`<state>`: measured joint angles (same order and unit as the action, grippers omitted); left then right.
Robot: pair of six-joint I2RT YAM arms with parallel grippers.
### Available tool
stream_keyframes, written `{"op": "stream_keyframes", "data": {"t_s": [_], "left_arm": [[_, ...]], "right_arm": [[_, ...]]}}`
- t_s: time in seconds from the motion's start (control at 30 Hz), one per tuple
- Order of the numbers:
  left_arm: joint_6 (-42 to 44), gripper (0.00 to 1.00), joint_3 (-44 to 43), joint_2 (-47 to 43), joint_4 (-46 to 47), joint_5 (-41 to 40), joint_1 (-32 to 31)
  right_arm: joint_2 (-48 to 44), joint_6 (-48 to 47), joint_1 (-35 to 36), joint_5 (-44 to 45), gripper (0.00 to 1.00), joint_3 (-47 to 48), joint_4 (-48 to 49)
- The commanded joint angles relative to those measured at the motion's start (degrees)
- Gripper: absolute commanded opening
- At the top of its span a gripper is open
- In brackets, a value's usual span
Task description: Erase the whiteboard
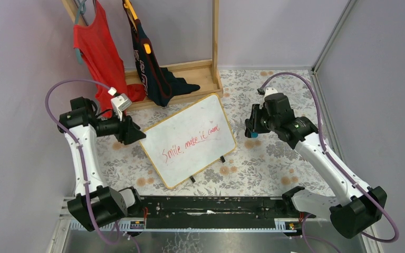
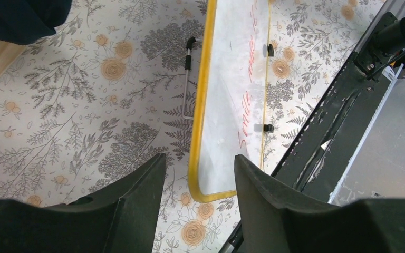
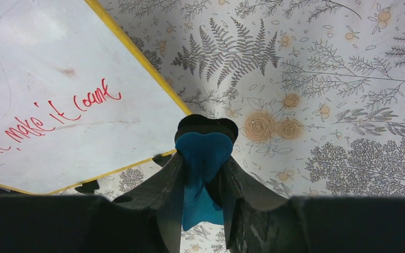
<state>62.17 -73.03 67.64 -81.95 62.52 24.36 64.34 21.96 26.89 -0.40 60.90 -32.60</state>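
Observation:
The whiteboard (image 1: 189, 139) lies tilted in the middle of the floral table, with a yellow-wood frame, small black feet on its near edge and red writing across it. It also shows in the left wrist view (image 2: 227, 100) and the right wrist view (image 3: 58, 100). My left gripper (image 1: 136, 132) is open and empty, just off the board's left corner. My right gripper (image 1: 253, 129) is shut on a blue eraser with a black pad (image 3: 205, 153), held just off the board's right edge, above the tablecloth.
A wooden rack (image 1: 190, 71) with a red garment (image 1: 97, 52) and a dark garment (image 1: 147, 63) stands at the back left. A black rail (image 1: 211, 205) runs along the near edge. A thin metal stand leg (image 2: 189, 79) lies beside the board.

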Motion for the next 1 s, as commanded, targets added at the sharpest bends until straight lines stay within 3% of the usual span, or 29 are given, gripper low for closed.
{"op": "stream_keyframes", "data": {"t_s": [0.0, 0.3, 0.4, 0.5, 0.8, 0.97], "left_arm": [[-0.7, 0.48, 2.0, -0.9, -1.2, -0.1, -0.8], [-0.2, 0.4, 3.6, 0.0, -1.2, -0.7, -0.9], [-0.2, 0.3, 4.0, 0.5, -1.2, -0.5, -1.0], [-0.2, 0.25, 4.3, 0.9, -1.2, -0.5, -1.0], [-0.8, 0.25, 4.9, 0.1, -1.2, -0.9, -1.0], [-1.1, 0.17, 5.2, -0.1, -1.2, -0.9, -1.0]], "right_arm": [[0.1, 0.7, 1.7, 2.0, 0.0, 2.9, 2.5], [-4.6, -1.0, 5.9, 2.4, 0.0, -1.4, 11.4], [-6.0, -1.4, 7.4, 3.2, 0.0, -3.8, 14.6], [-5.4, -1.2, 9.0, 3.5, 0.0, -5.2, 16.4], [-0.5, -1.3, 17.1, 9.7, 0.0, -4.3, 18.0], [1.2, -1.7, 20.4, 13.4, 0.0, -3.7, 19.1]]}}
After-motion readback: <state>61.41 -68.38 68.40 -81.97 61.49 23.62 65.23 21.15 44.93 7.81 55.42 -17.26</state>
